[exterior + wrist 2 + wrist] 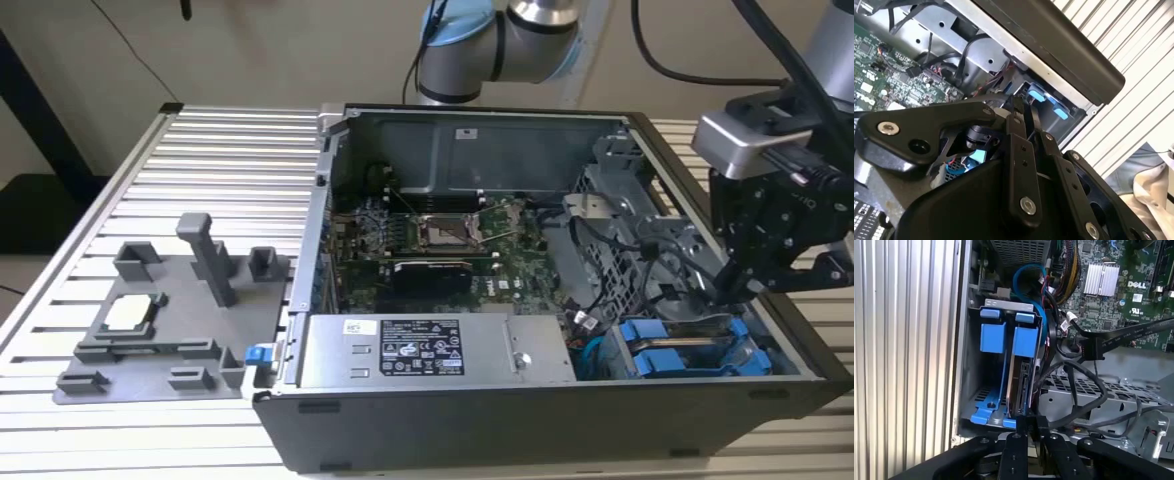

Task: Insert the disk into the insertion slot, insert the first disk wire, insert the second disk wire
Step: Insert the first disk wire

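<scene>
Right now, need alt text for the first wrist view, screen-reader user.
The hand is at the near end of the disk, which sits in the insertion slot of the grey drive cage, beside another blue carrier. Black cables loop past the cage toward the green motherboard.

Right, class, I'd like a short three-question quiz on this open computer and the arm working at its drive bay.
1. True or false: the disk is at least partly inside the insertion slot, beside another blue carrier.
2. Multiple choice: the pincer hangs over the computer case at the exterior view's A) left end, B) middle, C) right end.
3. Fill in: the grey fixture lies on the slatted table to the exterior view's ____ of the case.
Key: 1 true; 2 C; 3 left.
</scene>
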Controlling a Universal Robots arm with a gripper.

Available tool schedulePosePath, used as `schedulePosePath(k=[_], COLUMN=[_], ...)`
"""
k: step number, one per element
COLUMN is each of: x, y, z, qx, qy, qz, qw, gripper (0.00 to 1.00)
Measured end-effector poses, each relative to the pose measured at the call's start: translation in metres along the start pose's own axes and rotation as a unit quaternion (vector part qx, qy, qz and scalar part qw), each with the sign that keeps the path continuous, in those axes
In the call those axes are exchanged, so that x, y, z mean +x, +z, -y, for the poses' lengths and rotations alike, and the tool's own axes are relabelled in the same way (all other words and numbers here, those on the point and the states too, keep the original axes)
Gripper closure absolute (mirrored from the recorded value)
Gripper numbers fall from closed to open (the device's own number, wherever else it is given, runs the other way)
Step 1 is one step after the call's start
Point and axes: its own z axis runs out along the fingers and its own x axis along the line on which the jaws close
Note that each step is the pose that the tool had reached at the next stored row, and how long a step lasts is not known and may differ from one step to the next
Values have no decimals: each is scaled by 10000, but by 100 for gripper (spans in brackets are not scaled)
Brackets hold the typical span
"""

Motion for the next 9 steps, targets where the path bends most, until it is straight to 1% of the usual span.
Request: schedulePosePath(k=[3,9], x=[-3,0], y=[4,9], z=[-36,-44], qx=[0,-5], qy=[0,-1], qz=[-2,-1], qw=[10000,10000], gripper=[81,81])
